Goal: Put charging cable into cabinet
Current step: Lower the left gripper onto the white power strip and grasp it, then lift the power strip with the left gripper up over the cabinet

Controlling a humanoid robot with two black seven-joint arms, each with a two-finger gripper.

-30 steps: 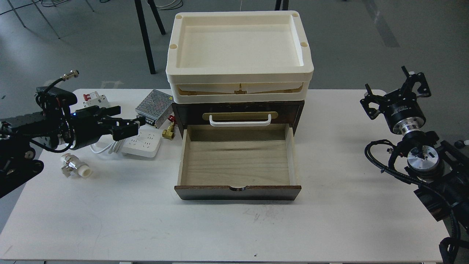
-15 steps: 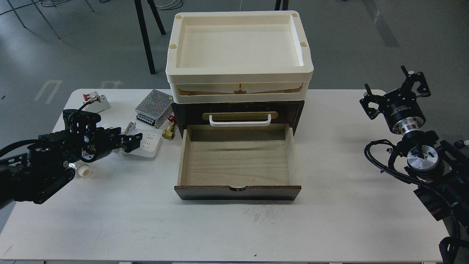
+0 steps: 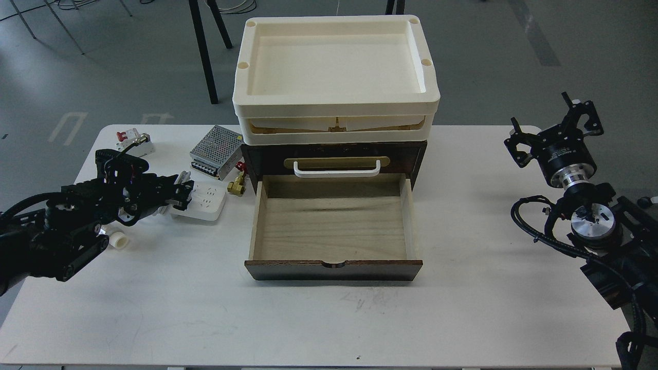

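Cream trays stacked — perforated metal box, breaker, brass fitting, white table

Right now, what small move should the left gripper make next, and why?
Probably close the left gripper on the charging cable: its fingertips are already at the strip's left end, which lies on the table beside the cabinet, whose lower drawer stands open and empty.

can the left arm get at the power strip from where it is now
Probably yes. The left gripper is already at the left end of the power strip, low over the table, with nothing between them. Whether its fingers have closed on it can't be told.
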